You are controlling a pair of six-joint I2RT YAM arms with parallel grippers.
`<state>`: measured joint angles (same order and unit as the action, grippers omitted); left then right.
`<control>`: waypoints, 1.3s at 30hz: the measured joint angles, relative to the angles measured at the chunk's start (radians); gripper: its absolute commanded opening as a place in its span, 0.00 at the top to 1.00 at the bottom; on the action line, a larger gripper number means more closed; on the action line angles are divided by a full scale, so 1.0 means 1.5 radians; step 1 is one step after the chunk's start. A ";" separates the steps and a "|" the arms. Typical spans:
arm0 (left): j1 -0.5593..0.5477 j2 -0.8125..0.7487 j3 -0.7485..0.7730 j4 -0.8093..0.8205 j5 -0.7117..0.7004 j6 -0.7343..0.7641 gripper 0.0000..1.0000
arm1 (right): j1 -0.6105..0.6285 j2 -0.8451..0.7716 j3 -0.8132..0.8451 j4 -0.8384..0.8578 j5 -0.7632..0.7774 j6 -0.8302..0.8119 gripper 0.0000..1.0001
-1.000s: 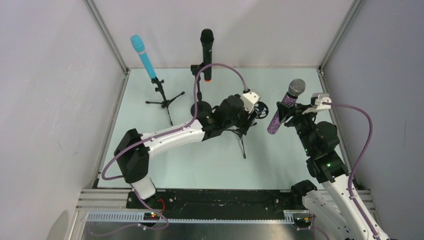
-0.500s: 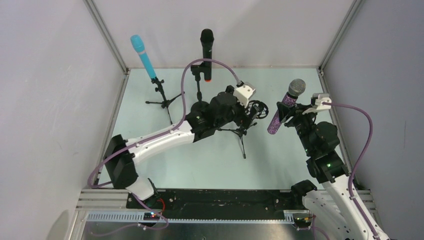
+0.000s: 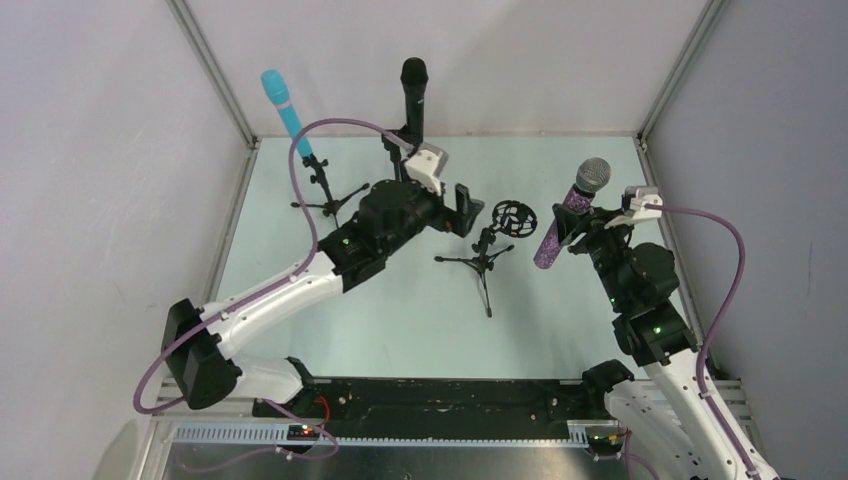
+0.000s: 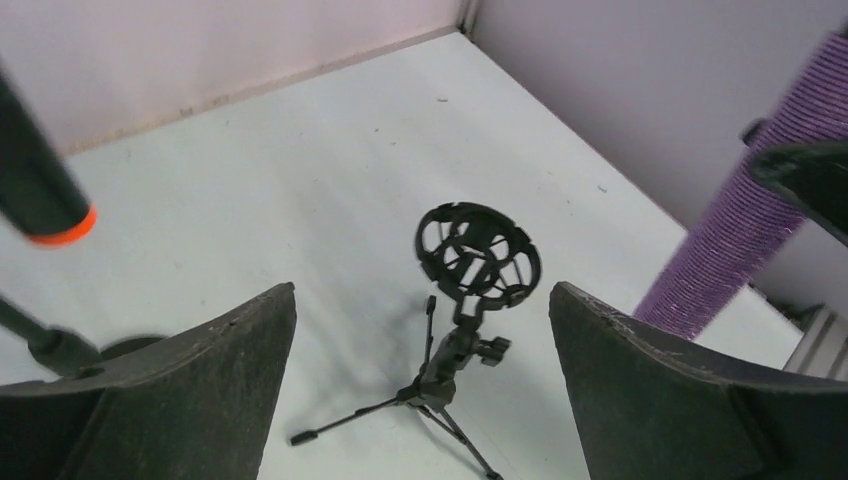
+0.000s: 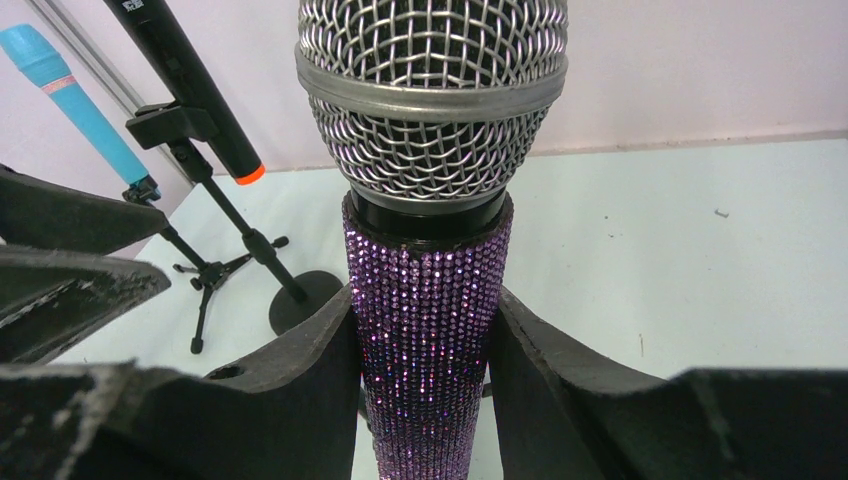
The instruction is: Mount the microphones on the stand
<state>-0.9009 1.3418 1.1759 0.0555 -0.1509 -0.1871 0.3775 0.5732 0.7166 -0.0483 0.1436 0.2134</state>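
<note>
My right gripper (image 3: 574, 228) is shut on the purple glitter microphone (image 3: 556, 222), holding it upright and tilted, silver mesh head up. Its pads (image 5: 330, 350) press both sides of the sparkly body (image 5: 428, 300). Just left of it stands a small empty tripod stand (image 3: 485, 260) with a ring cradle (image 3: 514, 217). My left gripper (image 3: 465, 212) hangs open left of that stand, which shows between its fingers (image 4: 200, 370) with space all round the cradle (image 4: 478, 252). The turquoise microphone (image 3: 284, 112) and the black microphone (image 3: 413, 95) with the orange end (image 4: 62, 228) sit in their own stands.
The turquoise mic's tripod (image 3: 327, 195) and the black mic's round-base stand (image 3: 398, 160) stand at the back left and back middle. White walls and a metal frame (image 3: 215, 75) enclose the pale green table (image 3: 420, 310). A purple cable (image 3: 330, 130) arcs over the left arm.
My left gripper has opened wide and drawn back to the left, away from the small tripod stand. The right arm and the purple microphone have not moved.
</note>
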 measured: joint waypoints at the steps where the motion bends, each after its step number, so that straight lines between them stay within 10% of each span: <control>1: 0.017 -0.006 -0.013 0.008 0.004 -0.016 0.00 | 0.000 0.000 0.000 0.000 -0.001 0.001 1.00; 12: 0.165 -0.056 -0.186 0.028 0.033 -0.208 0.00 | 0.000 0.004 0.000 -0.001 -0.002 0.011 1.00; 39: 0.184 -0.236 -0.378 -0.098 -0.127 -0.241 0.00 | 0.000 0.051 0.000 0.051 -0.033 0.000 1.00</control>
<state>-0.6250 0.9878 0.6090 -0.0910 -0.3420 -0.5484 0.3775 0.6502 0.7166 0.0288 0.0944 0.2138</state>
